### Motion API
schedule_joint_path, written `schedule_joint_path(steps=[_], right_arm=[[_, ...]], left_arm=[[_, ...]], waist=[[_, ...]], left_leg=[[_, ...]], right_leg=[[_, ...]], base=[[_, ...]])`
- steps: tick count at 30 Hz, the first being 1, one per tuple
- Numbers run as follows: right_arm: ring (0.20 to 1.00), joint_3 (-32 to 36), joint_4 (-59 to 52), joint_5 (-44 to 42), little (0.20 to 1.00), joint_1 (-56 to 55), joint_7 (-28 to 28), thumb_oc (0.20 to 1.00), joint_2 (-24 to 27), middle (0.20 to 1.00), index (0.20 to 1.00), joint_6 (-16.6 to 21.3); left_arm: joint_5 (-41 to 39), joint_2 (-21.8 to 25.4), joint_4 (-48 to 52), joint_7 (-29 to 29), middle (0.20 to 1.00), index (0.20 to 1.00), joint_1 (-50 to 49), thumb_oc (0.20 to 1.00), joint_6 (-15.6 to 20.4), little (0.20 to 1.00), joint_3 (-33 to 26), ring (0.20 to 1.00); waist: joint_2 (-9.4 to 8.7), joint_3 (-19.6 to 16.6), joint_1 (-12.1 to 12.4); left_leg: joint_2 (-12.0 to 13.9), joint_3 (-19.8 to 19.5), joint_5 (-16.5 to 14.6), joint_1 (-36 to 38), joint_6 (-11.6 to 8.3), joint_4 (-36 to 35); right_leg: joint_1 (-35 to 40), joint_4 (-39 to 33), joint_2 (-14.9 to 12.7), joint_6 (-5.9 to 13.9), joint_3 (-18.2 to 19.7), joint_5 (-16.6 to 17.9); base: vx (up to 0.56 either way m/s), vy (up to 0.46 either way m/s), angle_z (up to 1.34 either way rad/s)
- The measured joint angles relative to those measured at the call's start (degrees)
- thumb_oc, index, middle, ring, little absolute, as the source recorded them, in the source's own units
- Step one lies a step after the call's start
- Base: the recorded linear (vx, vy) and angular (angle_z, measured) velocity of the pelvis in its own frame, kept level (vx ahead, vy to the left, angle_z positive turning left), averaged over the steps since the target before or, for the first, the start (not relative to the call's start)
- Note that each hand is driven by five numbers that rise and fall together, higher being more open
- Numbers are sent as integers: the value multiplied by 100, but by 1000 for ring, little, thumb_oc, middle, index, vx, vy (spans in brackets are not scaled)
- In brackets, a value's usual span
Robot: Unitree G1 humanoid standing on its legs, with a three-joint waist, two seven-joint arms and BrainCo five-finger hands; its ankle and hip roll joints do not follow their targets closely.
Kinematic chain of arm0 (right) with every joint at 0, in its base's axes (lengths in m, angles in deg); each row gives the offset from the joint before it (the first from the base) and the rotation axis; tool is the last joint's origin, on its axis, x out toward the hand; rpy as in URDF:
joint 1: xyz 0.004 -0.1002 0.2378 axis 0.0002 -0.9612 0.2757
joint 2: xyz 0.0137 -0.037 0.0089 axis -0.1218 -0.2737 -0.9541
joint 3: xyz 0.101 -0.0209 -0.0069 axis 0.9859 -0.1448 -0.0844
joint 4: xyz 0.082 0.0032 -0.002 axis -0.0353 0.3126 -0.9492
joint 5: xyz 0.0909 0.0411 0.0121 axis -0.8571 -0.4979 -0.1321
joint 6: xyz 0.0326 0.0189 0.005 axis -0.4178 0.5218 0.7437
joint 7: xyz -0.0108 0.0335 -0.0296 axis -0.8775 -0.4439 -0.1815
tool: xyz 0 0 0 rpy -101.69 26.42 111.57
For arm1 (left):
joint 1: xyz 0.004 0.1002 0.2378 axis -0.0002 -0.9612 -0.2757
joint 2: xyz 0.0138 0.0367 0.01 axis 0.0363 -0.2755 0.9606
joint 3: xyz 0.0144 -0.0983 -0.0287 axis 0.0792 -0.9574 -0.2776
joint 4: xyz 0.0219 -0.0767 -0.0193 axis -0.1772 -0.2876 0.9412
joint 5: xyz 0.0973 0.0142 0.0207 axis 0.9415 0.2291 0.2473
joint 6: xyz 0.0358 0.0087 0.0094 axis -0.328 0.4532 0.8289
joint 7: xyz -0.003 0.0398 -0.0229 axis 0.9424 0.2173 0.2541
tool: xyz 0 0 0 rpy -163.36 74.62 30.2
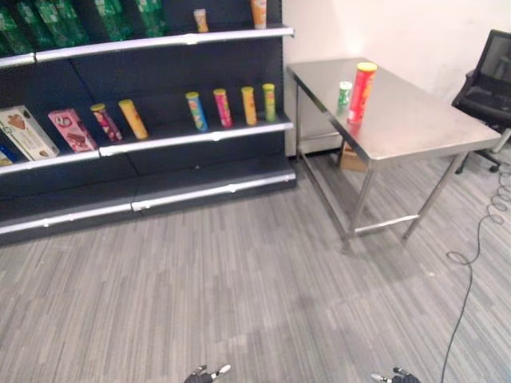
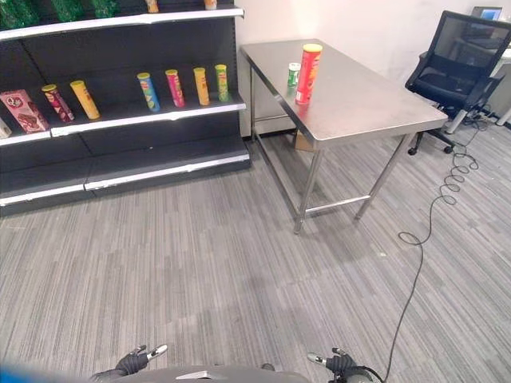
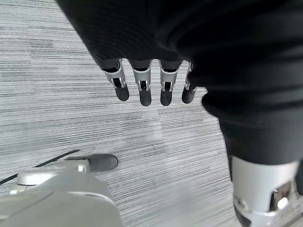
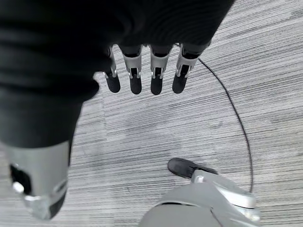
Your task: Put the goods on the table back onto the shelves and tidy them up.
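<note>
Red can (image 1: 361, 92) and small green can (image 1: 344, 94) stand upright on the far tabletop (image 1: 415, 120), right of the shelves (image 1: 160, 140). Left hand (image 3: 151, 87) and right hand (image 4: 144, 75) hang empty, fingers relaxed. Approach squarely before reaching.

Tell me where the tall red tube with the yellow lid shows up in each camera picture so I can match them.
Left eye view: the tall red tube with the yellow lid stands upright on the steel table, upper right of centre.
Right eye view: the same tube stands near the top, right of centre.
Left wrist view: carpet floor beyond the left hand.
Right wrist view: carpet floor beyond the right hand.
Shared landmark: the small green can beside the tube.
</note>
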Motion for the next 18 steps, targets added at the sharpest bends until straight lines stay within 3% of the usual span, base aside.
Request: schedule_joint_path(steps=[1,3,6,8,10,12,13,15,17,18], right_arm=[[1000,2,32,-5,1000,254,-5,1000,4,1000,1000,5],[1000,5,48,-8,1000,402,-13,1000,56,1000,1000,1],[1000,22,47,-14,1000,575,-56,1000,185,1000,1000,5],[1000,27,53,-16,1000,757,-60,1000,243,1000,1000,10],[1000,13,50,-12,1000,853,-54,1000,254,1000,1000,14],[1000,60,-21,-12,1000,840,-58,1000,191,1000,1000,110],[1000,-15,-15,-9,1000,808,-60,1000,198,1000,1000,123],[1000,-107,64,3,1000,688,-36,1000,260,1000,1000,54],[1000,-285,214,15,1000,688,-14,1000,167,1000,1000,-13],[1000,-294,204,55,1000,611,-6,1000,63,1000,1000,-2]], left_arm=[[-71,64,1,-10,1000,1000,276,1000,5,1000,33,1000],[-113,37,-19,-8,1000,1000,473,1000,-1,1000,41,1000],[-132,-128,-331,-23,1000,1000,684,1000,14,1000,47,1000],[-238,-154,-434,-25,1000,1000,697,1000,5,1000,40,1000],[-238,-156,-523,-23,1000,1000,576,1000,-7,1000,-4,1000],[-226,-164,-537,-22,1000,1000,412,1000,-5,1000,-64,1000],[-224,-182,-583,-23,1000,1000,408,1000,-21,1000,-41,1000],[-209,-235,-561,-13,1000,1000,443,1000,-16,1000,14,1000],[-210,-133,-374,-19,1000,1000,505,1000,-15,1000,133,1000],[-210,0,-61,-17,1000,1000,508,1000,11,1000,286,1000]], waist=[[-156,337,103],[-300,533,178],[-296,688,230],[-153,762,334],[5,715,537],[-53,663,528],[1,567,515],[148,372,488],[57,224,473],[-49,174,457]], left_leg=[[-35,-148,-29,-580,-98,908],[-130,-339,51,-1004,-337,1419],[-134,-708,186,-1238,-586,284],[136,-698,179,-1373,-600,-435],[421,-495,170,-1340,-634,-389],[414,-363,180,-1234,-620,-84],[352,-316,178,-1138,-622,11],[256,-212,146,-774,-511,-112],[134,111,354,-525,-204,-420],[36,272,518,-430,272,-389]], right_leg=[[-246,211,-79,-158,4,-50],[-250,184,-198,-272,13,17],[-132,-135,-261,-429,9,2],[-109,-135,-178,-422,116,-3],[-36,-134,-96,-381,346,-31],[-56,-30,-209,-297,566,-90],[-75,-53,-290,-240,644,-126],[-83,-46,-373,-53,742,-231],[-340,587,-599,254,707,-446],[-437,1104,-785,619,514,-656]], base=[[32,-29,-3],[151,5,9],[299,55,26],[399,149,-20],[537,280,-68],[413,242,-76],[380,214,-61],[354,220,-54],[204,171,-47],[238,242,-21]])
